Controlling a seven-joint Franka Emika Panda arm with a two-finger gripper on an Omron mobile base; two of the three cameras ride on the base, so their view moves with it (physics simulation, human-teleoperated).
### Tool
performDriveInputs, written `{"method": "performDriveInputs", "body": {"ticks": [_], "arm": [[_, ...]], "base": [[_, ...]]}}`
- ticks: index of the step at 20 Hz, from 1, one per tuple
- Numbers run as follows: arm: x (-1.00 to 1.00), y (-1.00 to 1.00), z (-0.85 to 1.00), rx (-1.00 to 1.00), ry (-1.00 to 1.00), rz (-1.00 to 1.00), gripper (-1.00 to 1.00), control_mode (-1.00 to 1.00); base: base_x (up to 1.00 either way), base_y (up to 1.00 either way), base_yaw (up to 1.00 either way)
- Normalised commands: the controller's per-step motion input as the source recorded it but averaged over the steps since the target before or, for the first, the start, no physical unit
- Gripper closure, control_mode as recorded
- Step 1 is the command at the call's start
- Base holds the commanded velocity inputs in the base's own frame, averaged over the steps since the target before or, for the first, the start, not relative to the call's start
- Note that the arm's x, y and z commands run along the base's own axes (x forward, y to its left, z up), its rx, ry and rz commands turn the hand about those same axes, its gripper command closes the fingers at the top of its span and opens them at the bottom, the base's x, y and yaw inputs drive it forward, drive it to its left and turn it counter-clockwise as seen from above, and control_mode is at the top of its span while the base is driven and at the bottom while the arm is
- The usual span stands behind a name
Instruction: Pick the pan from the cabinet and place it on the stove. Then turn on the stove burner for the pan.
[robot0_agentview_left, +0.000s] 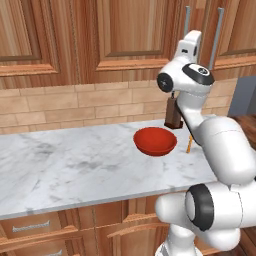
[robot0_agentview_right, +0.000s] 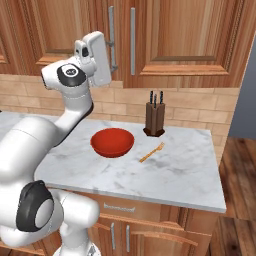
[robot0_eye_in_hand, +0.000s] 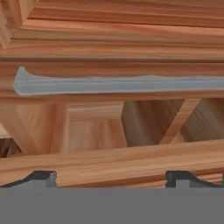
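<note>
Wide-spread claw tips (robot0_eye_in_hand: 111, 177), holding nothing, sat close before the silver handle (robot0_eye_in_hand: 118, 84) of the cabinet (robot0_agentview_right: 175, 40). To open it well, they should straddle the bar squarely before clamping. Wherever the pan was, I could not tell.

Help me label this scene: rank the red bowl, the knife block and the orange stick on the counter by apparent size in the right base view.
1. Red bowl, the largest.
2. Knife block, narrower but tall.
3. Orange stick, thin and clearly the smallest.
</note>
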Motion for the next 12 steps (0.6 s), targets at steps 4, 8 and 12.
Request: {"method": "performDriveInputs", "body": {"ticks": [4,8,12], "arm": [[0.09,-0.02,0.00,0.05,0.00,0.05,-1.00,-1.00],[0.15,0.00,0.00,0.03,0.00,0.05,-1.00,-1.00],[0.17,0.00,0.00,0.00,0.00,0.04,-1.00,-1.00]], "base": [[0.00,0.00,0.00],[0.00,0.00,0.00],[0.00,0.00,0.00]]}}
